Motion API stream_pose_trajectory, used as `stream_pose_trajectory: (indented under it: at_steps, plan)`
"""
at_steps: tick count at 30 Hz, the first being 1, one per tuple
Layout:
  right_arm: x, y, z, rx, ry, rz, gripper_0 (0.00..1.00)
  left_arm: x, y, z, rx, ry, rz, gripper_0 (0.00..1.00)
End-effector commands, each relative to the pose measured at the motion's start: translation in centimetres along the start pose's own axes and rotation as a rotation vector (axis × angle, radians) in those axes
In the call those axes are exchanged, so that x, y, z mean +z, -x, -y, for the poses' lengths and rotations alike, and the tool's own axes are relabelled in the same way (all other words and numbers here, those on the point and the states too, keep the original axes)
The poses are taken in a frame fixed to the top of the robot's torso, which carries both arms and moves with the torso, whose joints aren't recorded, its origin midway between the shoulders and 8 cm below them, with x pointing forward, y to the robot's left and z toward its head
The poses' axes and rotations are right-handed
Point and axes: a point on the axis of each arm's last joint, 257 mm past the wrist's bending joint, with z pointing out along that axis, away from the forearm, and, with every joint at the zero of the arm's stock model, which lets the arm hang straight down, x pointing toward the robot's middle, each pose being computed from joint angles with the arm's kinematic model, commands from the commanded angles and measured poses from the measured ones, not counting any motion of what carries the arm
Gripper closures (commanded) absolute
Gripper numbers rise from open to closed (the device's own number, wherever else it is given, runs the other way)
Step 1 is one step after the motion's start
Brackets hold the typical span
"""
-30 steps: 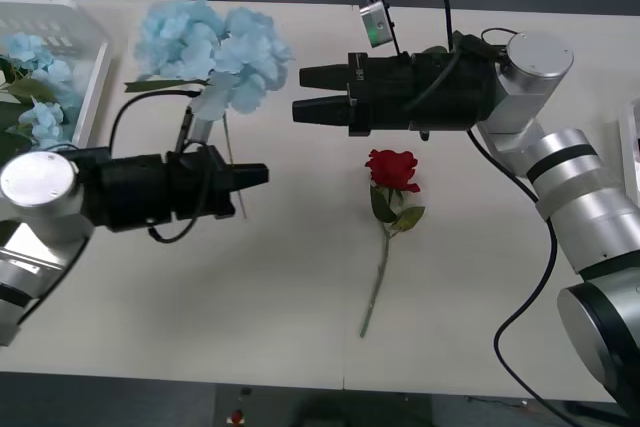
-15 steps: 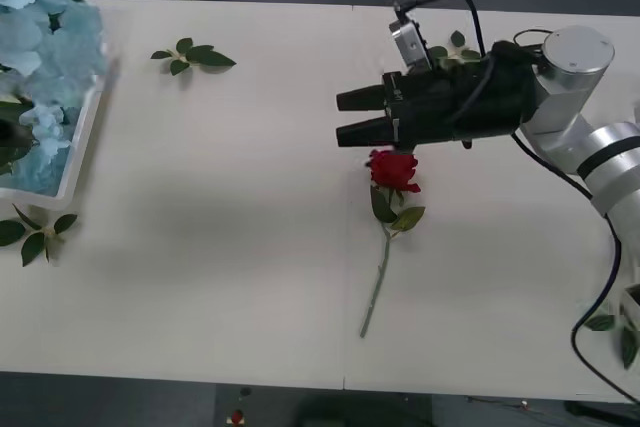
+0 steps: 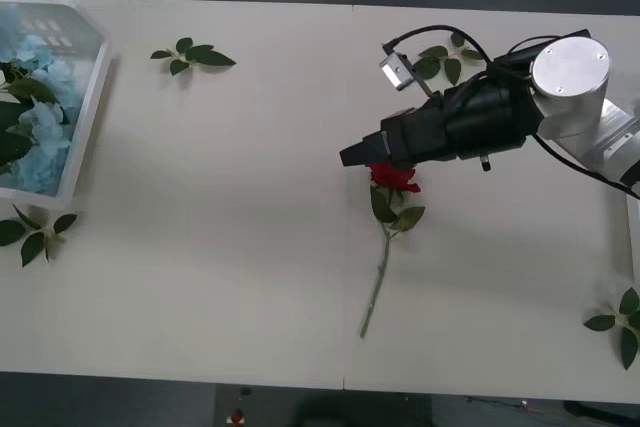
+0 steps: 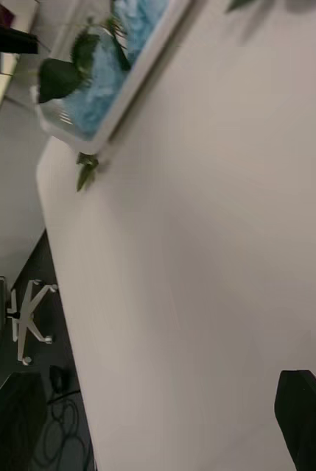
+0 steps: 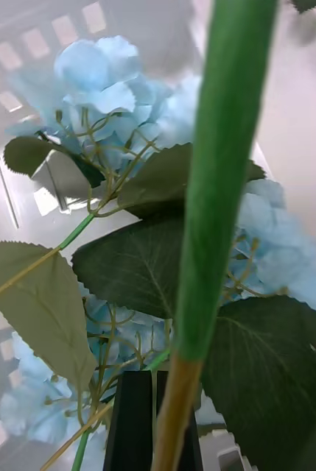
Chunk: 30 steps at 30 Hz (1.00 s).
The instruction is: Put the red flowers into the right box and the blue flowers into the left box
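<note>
**Right hand lowered toward the rose**

Lowered and tilted since a moment ago, the right hand [image 3: 352,156] is now above the red flower [image 3: 393,178]'s head on the worktop [image 3: 250,217]; it is spread. Blue flowers [image 3: 38,127] are seen in the left box [image 3: 88,107]. A grip just under the head is advised.
</note>
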Motion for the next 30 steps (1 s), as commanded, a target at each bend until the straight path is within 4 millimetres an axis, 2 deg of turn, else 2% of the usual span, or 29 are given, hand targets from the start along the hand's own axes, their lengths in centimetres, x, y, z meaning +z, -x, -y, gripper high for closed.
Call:
stream_pose_trajectory:
  at_steps: [1,9,11,13,15,17,18,19,20,22,27,30]
  plan:
    - [-0.1,-0.4,-0.2,0.017,-0.075,-0.048,0.09,-0.2,1.6,-2.6,-0.137,0.064,0.065,1.0]
    - [-0.6,-4.4,2.0,-0.032,-0.247,-0.232,0.09,0.1,-2.8,-5.0,-0.238,0.135,0.004,1.0]
    - [-1.0,-5.3,2.8,-0.048,-0.309,-0.279,0.09,-0.1,-3.3,-5.4,-0.24,0.149,-0.009,1.0]
    - [-1.5,-6.4,3.8,-0.046,-0.365,-0.318,0.09,-0.1,-3.6,-5.6,-0.24,0.157,-0.014,0.96]
    - [-2.0,-7.6,5.2,-0.034,-0.425,-0.345,0.09,-0.1,-3.7,-5.7,-0.24,0.161,-0.019,0.84]
    - [-2.2,-8.7,6.0,-0.002,-0.462,-0.362,0.09,0.0,-3.7,-5.7,-0.243,0.161,-0.019,0.59]
    - [-2.3,-9.4,6.5,0.023,-0.484,-0.366,0.09,-0.1,-3.7,-5.8,-0.244,0.163,-0.017,0.36]
    - [-2.3,-9.6,6.6,0.041,-0.49,-0.366,0.09,-0.1,-3.7,-5.8,-0.244,0.163,-0.017,0.25]
    - [-2.4,-10.3,7.0,0.081,-0.511,-0.368,0.09,-0.1,-3.7,-5.8,-0.244,0.165,-0.016,0.08]
    - [-2.7,-11.3,7.5,0.141,-0.539,-0.367,0.09,-0.1,-3.6,-5.9,-0.243,0.169,-0.014,0.0]
    - [-2.7,-13.1,8.7,0.231,-0.598,-0.353,0.09,-0.2,-3.0,-5.9,-0.245,0.165,0.002,0.0]
    - [-2.0,-13.4,9.1,0.289,-0.611,-0.313,0.09,-1.1,-0.9,-6.2,-0.222,0.16,0.044,0.0]
